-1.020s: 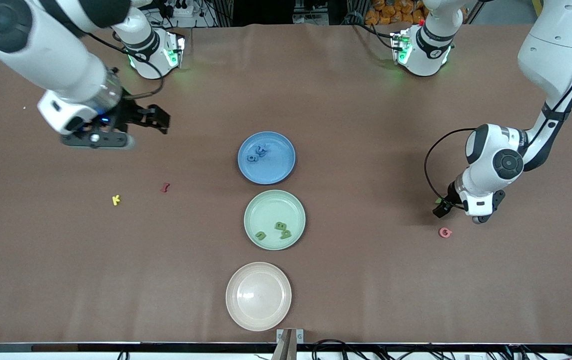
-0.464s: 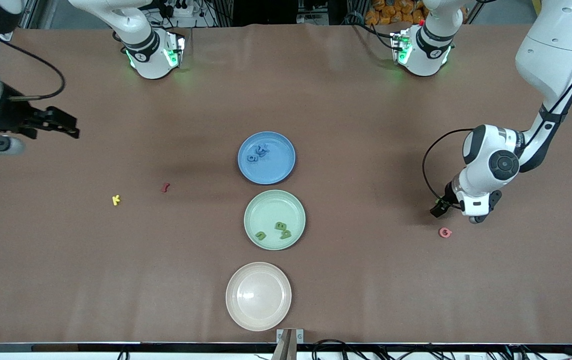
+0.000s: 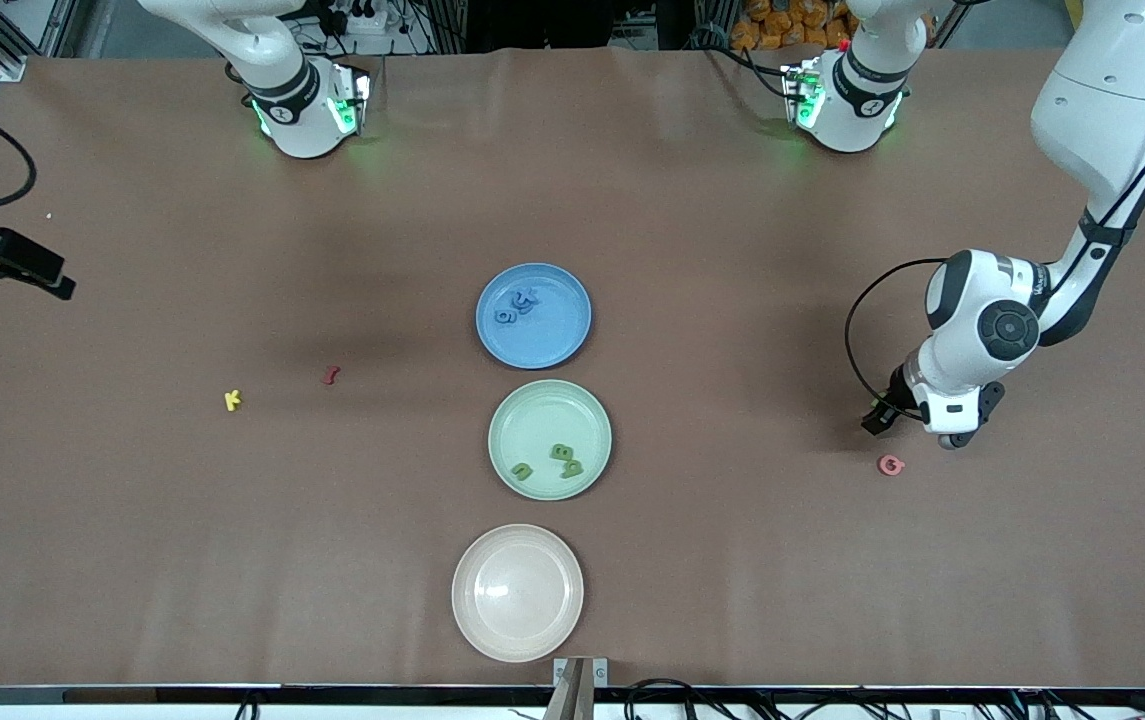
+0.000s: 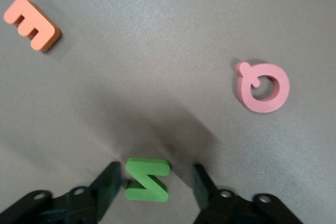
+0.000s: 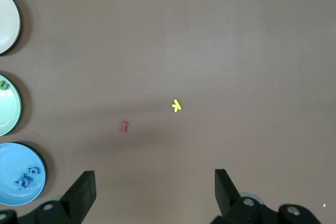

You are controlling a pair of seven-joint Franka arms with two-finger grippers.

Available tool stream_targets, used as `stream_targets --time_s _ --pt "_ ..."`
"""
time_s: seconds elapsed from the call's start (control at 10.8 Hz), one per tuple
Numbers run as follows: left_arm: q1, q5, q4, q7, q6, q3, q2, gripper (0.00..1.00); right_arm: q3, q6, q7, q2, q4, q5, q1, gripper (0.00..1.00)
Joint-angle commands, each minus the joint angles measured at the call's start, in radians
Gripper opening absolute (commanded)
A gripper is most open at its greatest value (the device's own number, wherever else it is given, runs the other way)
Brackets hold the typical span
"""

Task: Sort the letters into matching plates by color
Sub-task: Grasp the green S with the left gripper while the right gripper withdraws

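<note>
- Front view, from the right arm's end of the table: the right gripper (image 3: 37, 275) hangs over the table (image 3: 732, 600) edge, its fingers spread wide and holding nothing, as the right wrist view also shows.
- A yellow letter (image 3: 232, 400) and a red letter (image 3: 331, 375) lie apart on bare table at that end, the red one closer to the plates.
- Three plates stand in a row at mid-table: the blue plate (image 3: 557, 340) farthest from the front camera with blue letters (image 3: 517, 303) in it, the green plate (image 3: 532, 420) next with three green letters (image 3: 557, 460), and the cream plate (image 3: 517, 593) nearest.
- Toward the left arm's end, the left gripper (image 4: 155, 184) is down at the table with its fingers either side of a green letter (image 4: 147, 179); narrow gaps show on both sides, so the letter is not pinched.
- A pink letter (image 3: 891, 465) lies near that gripper, nearer to the front camera.
- An orange letter (image 4: 32, 23) shows in the left wrist view only, well apart from the green one.
</note>
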Motion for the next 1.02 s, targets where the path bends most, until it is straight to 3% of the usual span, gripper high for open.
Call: stream_targets --time_s 0.0,0.37,0.65,0.93 --pt "-0.002 0.035 0.004 -0.035 -0.009 0.002 0.004 0.0 -0.001 -0.013 -0.01 -0.029 0.006 -0.02 -0.004 1.0" --pt "-0.005 0.029 0.045 -0.04 -0.01 -0.014 -0.004 0.0 0.001 -0.036 -0.071 -0.032 0.001 -0.019 -0.002 1.0" --pt "-0.019 0.02 0.112 -0.092 -0.01 -0.063 -0.001 0.0 0.001 -0.089 -0.062 -0.029 -0.004 -0.017 0.013 1.0" --pt "-0.092 0.02 0.137 -0.126 -0.009 -0.078 0.005 0.0 0.001 -0.094 -0.07 -0.027 -0.002 -0.013 0.019 1.0"
